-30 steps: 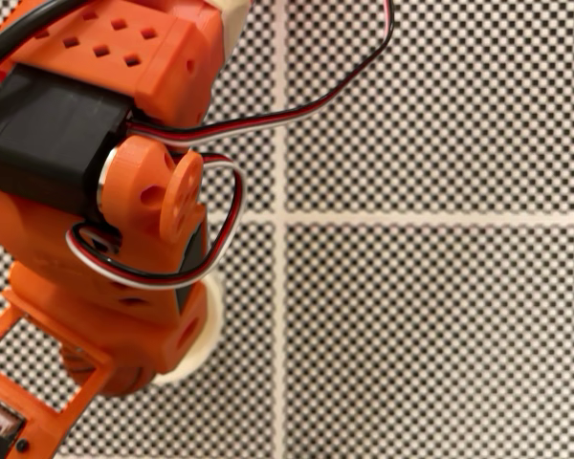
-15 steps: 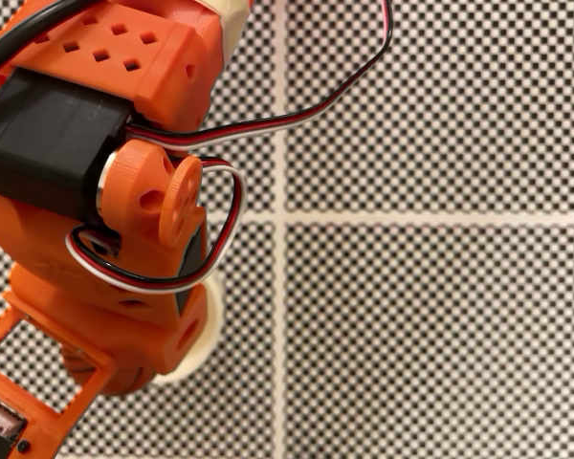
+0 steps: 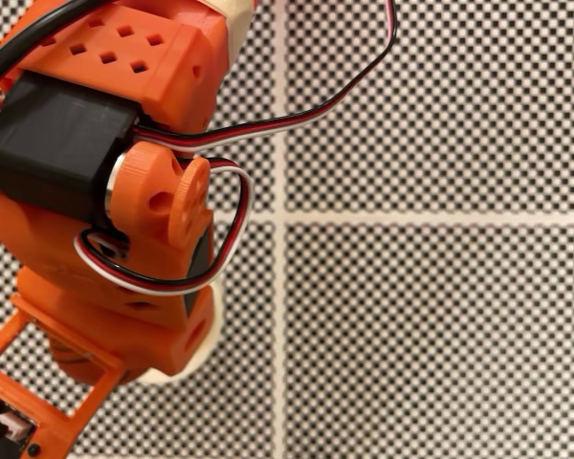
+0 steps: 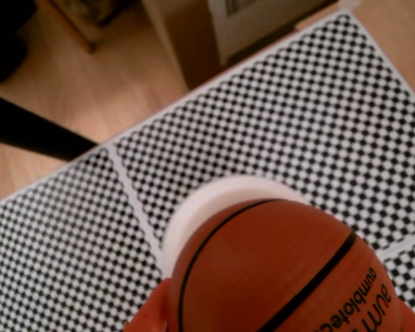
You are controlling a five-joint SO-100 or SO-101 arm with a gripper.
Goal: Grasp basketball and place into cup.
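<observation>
Wrist view shows you one basketball [image 4: 277,270] held in your hand, an orange finger [image 4: 149,315] pressed to its left side, directly over one cup [image 4: 214,200], whose white rim peeks out behind it. Black lettering on the ball is partly readable. Checkered table [image 4: 69,235] lies beneath, wooden floor [image 4: 90,83] beyond.

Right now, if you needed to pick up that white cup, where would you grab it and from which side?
Probably by the rolled rim, on the arc facing away from the wrist camera. That crescent is the exposed part of the cup; the basketball covers the rest. One finger inside the mouth and one outside, coming from above, would suit an upright open cup. Its wall is hidden, so a side grip can't be judged.
</observation>
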